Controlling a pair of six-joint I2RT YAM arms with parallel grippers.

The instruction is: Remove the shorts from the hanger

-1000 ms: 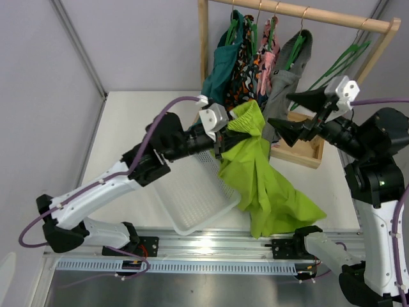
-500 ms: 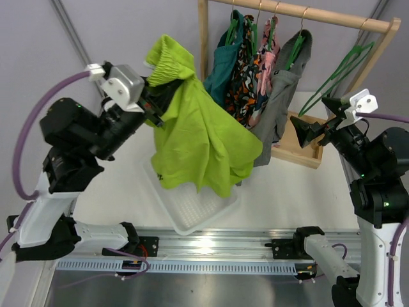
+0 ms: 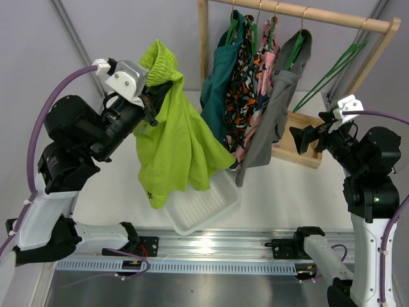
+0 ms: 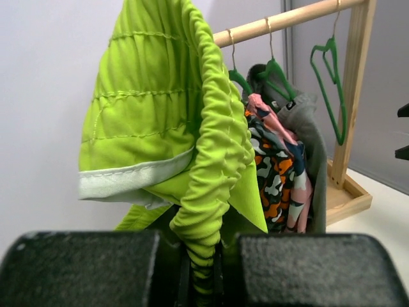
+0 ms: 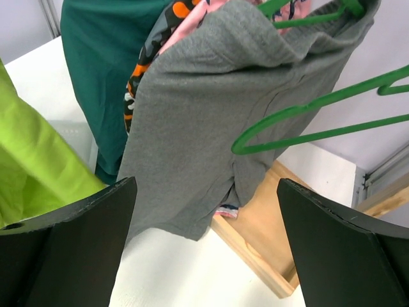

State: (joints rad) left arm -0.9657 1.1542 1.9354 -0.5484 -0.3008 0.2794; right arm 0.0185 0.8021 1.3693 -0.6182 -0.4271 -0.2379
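One garment on the move: the lime-green shorts with the gathered elastic waistband (image 3: 172, 147) have gone from low in front of the other hanging clothes (image 3: 255, 83) to high on the left, well apart from them and from the wooden rail (image 3: 307, 13).
Left fingers (image 4: 246, 268): pressed together on a fold of the waistband. The pinch is the same as a second ago; only the arm has swung up and back.
Right fingers (image 3: 301, 139): spread wide, holding nothing. They stood close to the shorts a second ago and have since drawn back to the right, opening further on the way.
Where the shorts are: dangling from the left pinch, lower hem over the white plastic basket (image 3: 220, 208) on the worktop (image 3: 287, 192). We cannot tell whether the hem touches the rim.
Hanger: we see none in or on the shorts. One bare green hanger (image 3: 335, 67) hangs at the right end of the rail.
Meaning for the task: we judge the removal done in substance. What remains is likely setting the shorts down, and the basket is the nearest place.
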